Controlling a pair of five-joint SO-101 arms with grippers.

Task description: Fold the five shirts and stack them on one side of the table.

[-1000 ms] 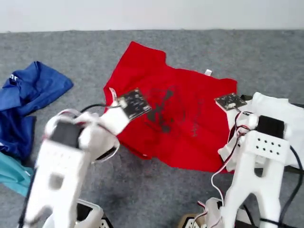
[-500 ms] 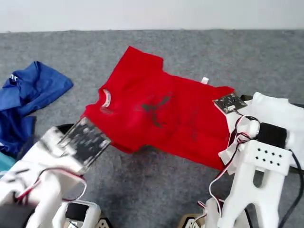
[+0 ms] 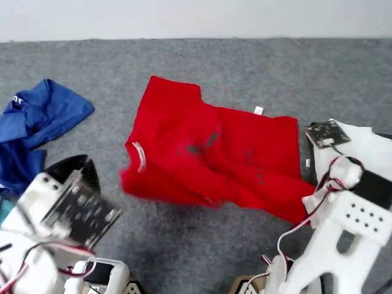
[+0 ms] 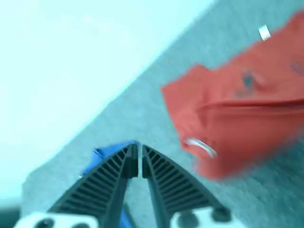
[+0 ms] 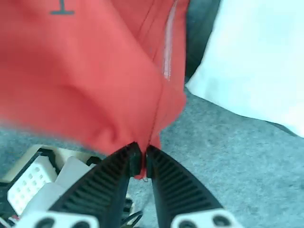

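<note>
The left gripper point(image 4: 139, 160) has let go of the rumpled red cotton T-shirt point(image 3: 208, 153) and drawn back, its jaws now together on nothing. The right gripper point(image 5: 140, 156) stays clamped on the red hem just beside the white shirt point(image 3: 361, 144). The red shirt has slumped half-doubled next to that white shirt, so its fold looks unfinished.

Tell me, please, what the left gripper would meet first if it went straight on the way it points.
Probably the blue shirt, just beyond the tips of the left gripper; depth is unclear, so it might pass above it.
</note>
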